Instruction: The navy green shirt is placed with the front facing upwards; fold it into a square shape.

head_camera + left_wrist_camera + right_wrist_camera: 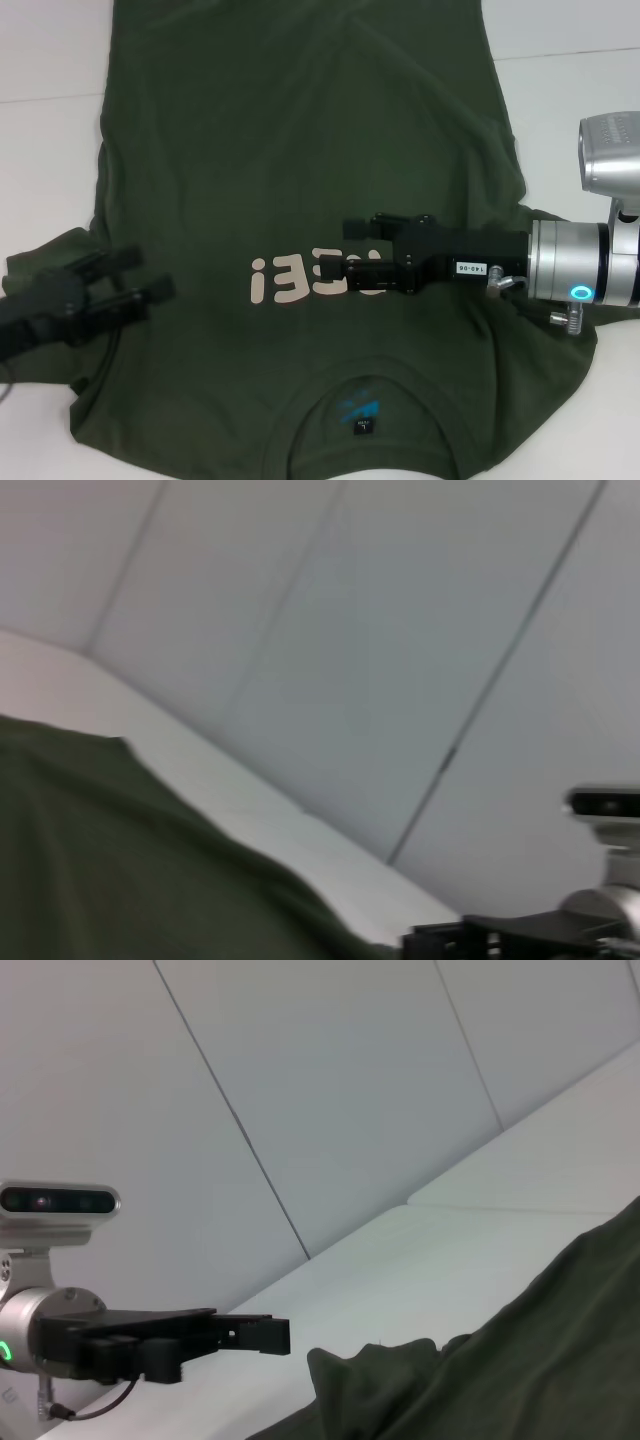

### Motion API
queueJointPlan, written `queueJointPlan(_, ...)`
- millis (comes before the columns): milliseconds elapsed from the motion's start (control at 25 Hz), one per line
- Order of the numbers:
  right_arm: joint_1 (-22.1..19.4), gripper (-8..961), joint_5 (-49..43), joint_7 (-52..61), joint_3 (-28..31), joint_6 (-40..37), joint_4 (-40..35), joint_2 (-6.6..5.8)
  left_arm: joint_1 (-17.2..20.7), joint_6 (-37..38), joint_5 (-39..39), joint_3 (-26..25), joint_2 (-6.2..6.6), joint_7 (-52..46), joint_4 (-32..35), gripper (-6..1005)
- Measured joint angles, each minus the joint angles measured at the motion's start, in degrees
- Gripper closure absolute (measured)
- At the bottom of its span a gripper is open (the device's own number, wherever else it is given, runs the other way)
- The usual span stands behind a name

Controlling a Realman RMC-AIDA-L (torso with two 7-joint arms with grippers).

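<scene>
Folding's barely begun: the navy green shirt (300, 170) lies mostly flat. Left gripper (145, 275) spread over its sleeve, right gripper (340, 248) spread over the lettering (290, 280).

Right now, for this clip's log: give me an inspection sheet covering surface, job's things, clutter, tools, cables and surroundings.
Surface: white table, bare around the cloth.
Job's things: shirt spread front up, collar nearest the robot, pale letters on the chest, black label inside the collar; left sleeve bunched, no fold made yet.
Clutter: nothing seen.
Tools: left tool at the left sleeve, fingers apart, nothing seen between them; right tool reaches in level over the chest, covering part of the letters, fingers apart, gripping nothing.
Cables: a thin cable loops at the left wrist.
Surroundings: pale panelled wall behind the table.
</scene>
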Motion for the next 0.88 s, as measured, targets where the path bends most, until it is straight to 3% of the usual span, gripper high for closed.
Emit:
queueJointPlan(80,0.0,58,0.0,-0.1,0.2,0.0,0.0,0.19,0.1,-0.9,0.0,0.0,1.08,-1.4,0.0,78)
queueJointPlan(120,0.0,58,0.1,-0.1,0.3,0.1,0.0,0.25,0.1,-1.8,0.5,0.1,2.54,-3.4,-0.1,78)
queueJointPlan(160,0.0,58,0.1,-0.1,0.4,0.1,0.0,0.27,0.1,-2.2,0.9,0.0,3.19,-4.5,-0.2,78)
queueJointPlan(200,0.0,58,0.1,-0.1,0.5,0.2,0.1,0.28,0.1,-2.2,0.9,0.0,3.19,-4.5,-0.2,78)
queueJointPlan(440,0.0,58,0.1,0.0,1.9,0.3,0.2,0.28,0.2,-5.2,4.3,-0.2,6.26,-12.0,-1.8,79)
queueJointPlan(560,-0.1,58,0.1,0.1,2.7,0.4,0.2,0.26,0.2,-7.7,6.1,-0.3,7.01,-15.2,-2.8,79)
queueJointPlan(880,-1.1,58,0.1,2.6,3.9,1.0,-0.3,-0.39,-0.1,-12.7,9.3,-0.3,7.49,-19.1,-5.2,79)
